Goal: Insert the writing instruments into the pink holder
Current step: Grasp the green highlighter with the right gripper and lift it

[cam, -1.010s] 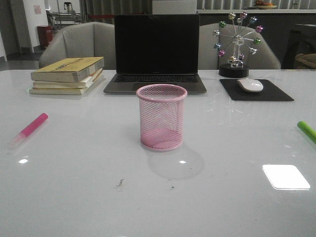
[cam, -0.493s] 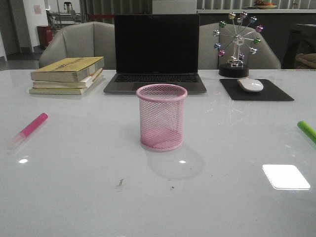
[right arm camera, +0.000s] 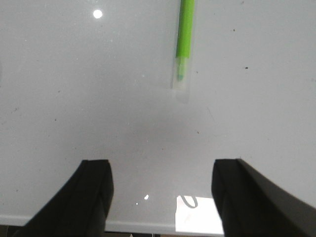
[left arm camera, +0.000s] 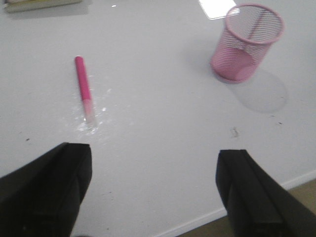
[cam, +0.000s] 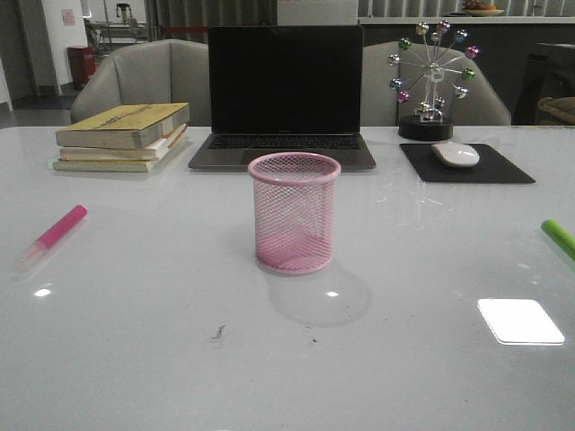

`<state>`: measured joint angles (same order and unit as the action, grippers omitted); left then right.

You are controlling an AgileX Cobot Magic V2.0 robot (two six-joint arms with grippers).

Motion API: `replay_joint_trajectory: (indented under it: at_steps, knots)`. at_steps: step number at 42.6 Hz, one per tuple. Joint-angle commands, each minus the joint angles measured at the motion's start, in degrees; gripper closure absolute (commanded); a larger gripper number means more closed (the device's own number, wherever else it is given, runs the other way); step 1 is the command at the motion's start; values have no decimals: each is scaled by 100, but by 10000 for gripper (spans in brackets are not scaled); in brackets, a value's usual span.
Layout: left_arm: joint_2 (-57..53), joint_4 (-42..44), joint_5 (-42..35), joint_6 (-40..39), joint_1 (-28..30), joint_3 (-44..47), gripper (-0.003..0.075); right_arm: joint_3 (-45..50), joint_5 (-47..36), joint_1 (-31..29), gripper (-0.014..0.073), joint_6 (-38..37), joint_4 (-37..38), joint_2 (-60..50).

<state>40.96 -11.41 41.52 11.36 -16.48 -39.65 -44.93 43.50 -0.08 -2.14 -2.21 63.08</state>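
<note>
On the left of the tabletop [cam: 135, 359] lies the pink marker [cam: 56, 235], flat, its long axis running from near-left to far-right in the front view, with the pale cap toward the robot and the pink end pointing away toward the books [cam: 121, 136]. The left gripper [left arm camera: 153, 192] hangs above the near edge with its jaws spread wide and empty. A round barrel lying flat like this will likely roll if one finger touches it first, so the jaws would need to close across the barrel, not along it.

In the middle stands the pink cup [cam: 295, 212], upright and empty, well apart from both markers. It looks light; a marker brought in tilted could catch the rim and tip or push it.

At the far right the green marker [cam: 559, 238] lies flat, partly cut off by the frame edge in the front view, angled from far-left to near-right. In the right wrist view its clear-capped tip [right arm camera: 180, 81] points toward the right gripper [right arm camera: 163, 192], whose jaws are also spread and holding nothing. Being so near the table's side, a nudge might send it off.
</note>
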Motion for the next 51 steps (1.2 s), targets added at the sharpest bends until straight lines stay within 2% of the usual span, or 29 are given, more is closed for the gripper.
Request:
replay_joint_trajectory:
  at_steps: [1, 11, 24, 32, 42, 51]
  knots:
    - [24, -153, -401, 51, -484, -184, 176, -623, -343, -110, 54, -40, 3, 588]
    - [24, -217, -401, 51, -1158, -184, 228, -1783, -138, -355, 54, 3, -107, 2272]
    - [24, -217, -401, 51, -1233, -184, 257, -3302, 290, -355, 54, 157, -107, 4111]
    - [24, -217, -401, 51, -1233, -184, 257, -3977, 434, -355, 58, 328, -96, 4738]
    - [24, -239, -401, 41, -1233, -184, 257, -4530, 551, -355, 213, 343, -69, 5261]
    - [24, -242, -401, 41, -1233, -184, 257, -4684, 651, -355, 220, 343, 64, 5509]
